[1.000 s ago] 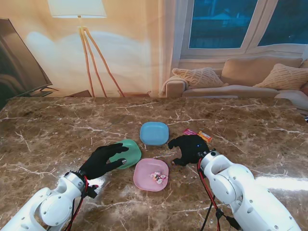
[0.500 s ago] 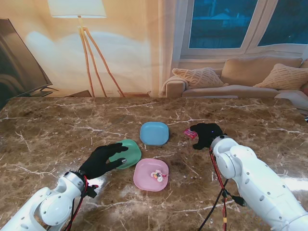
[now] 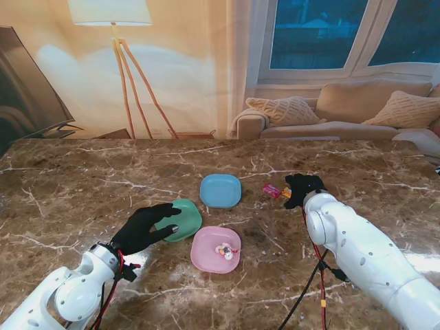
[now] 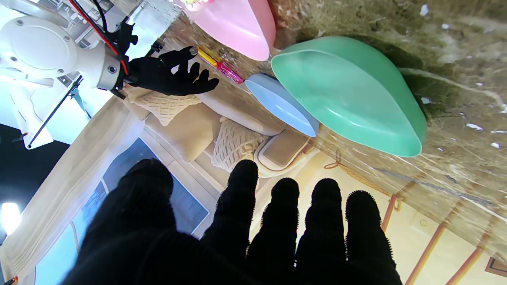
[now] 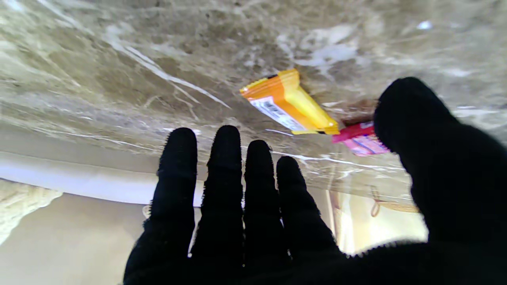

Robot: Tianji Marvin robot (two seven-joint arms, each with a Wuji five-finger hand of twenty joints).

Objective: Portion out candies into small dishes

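Right wrist view | right hand (image 5: 253, 221) released, empty | orange candy (image 5: 287, 103) label print unreadable | left hand (image 3: 146, 227) released

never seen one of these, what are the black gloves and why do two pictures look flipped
Those gloves are a robot's two five-finger hands on white arms. One camera looks down from its stand; the other two sit on the wrists, so their pictures come out upside down. On the marble table lie a green dish, a blue dish and a pink dish with candies. The left hand rests open by the green dish. The right hand, open and empty, hovers over an orange candy and a pink candy.
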